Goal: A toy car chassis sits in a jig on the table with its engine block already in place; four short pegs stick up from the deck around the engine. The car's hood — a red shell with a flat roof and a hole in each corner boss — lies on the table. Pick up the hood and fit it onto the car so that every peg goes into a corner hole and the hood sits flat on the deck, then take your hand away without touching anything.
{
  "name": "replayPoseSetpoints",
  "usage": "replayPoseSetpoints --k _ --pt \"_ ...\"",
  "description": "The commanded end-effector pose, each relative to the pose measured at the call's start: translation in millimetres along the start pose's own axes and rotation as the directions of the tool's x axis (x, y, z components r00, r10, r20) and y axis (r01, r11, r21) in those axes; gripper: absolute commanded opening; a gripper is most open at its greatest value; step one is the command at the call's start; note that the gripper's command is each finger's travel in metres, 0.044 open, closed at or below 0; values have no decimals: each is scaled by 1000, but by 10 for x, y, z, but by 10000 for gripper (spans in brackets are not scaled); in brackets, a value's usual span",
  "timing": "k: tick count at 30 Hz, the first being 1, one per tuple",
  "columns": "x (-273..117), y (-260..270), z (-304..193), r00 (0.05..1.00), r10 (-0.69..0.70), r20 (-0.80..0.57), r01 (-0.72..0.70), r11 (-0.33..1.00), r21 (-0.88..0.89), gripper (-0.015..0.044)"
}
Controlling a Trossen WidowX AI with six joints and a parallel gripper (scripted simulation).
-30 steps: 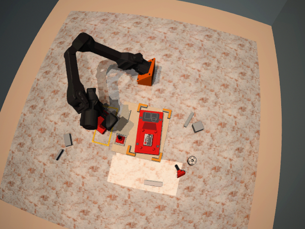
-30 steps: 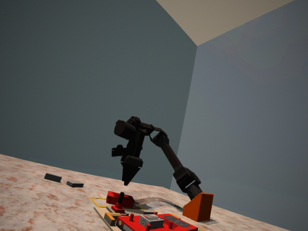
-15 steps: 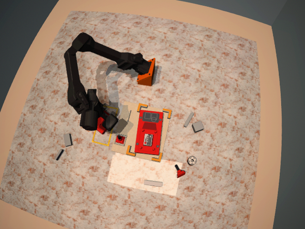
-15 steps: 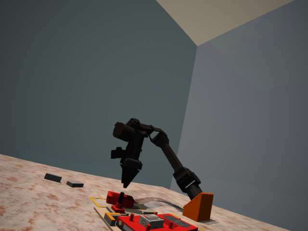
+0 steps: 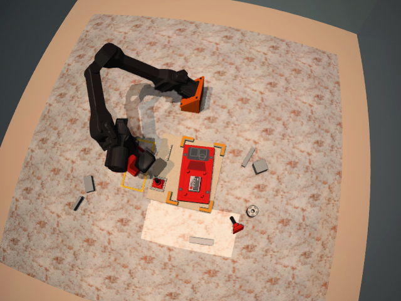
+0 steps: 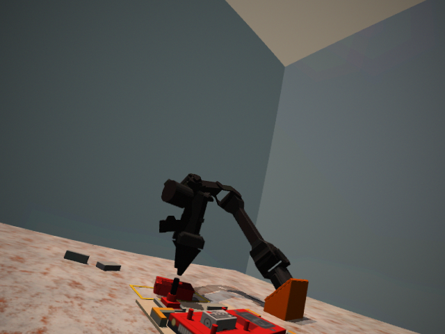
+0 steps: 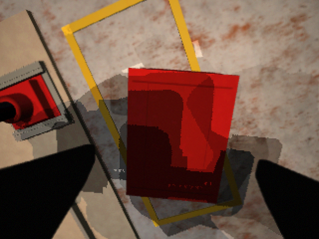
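The red hood [image 5: 132,166] [image 6: 185,291] [image 7: 199,119] lies on the table, turned askew across the yellow outline [image 5: 131,189] [image 7: 84,66]. My gripper [image 6: 179,273] [image 7: 174,159] is open and empty above the hood; in the wrist view the fingertips stand on either side of its near half, with wide gaps. The red chassis [image 5: 185,170] [image 6: 183,322] sits in the jig between orange corners, with the grey engine block [image 5: 194,183] [image 6: 218,319] on its deck. Short red pegs [image 5: 187,172] [image 6: 190,314] stand around the engine. The hood's holes are not clearly visible.
A red part with a black stick [image 5: 157,182] [image 6: 171,300] [image 7: 37,102] stands in a grey holder on the beige board [image 5: 175,148] [image 7: 30,47], between hood and chassis. Grey blocks [image 5: 89,183] [image 5: 260,167], a wheel [image 5: 254,209] and another red-and-black part [image 5: 237,227] lie around.
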State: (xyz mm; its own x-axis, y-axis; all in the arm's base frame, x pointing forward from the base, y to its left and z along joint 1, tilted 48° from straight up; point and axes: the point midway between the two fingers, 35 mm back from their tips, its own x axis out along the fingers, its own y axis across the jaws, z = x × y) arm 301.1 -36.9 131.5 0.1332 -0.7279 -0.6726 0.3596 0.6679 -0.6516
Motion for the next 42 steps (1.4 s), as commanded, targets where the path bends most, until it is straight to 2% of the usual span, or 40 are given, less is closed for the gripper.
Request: replayPoseSetpoints --k 1,42 --pt "24 -4 -5 1000 -3 2 3 1000 -4 440" --pt "247 -16 -19 1000 -6 4 6 1000 -4 440"
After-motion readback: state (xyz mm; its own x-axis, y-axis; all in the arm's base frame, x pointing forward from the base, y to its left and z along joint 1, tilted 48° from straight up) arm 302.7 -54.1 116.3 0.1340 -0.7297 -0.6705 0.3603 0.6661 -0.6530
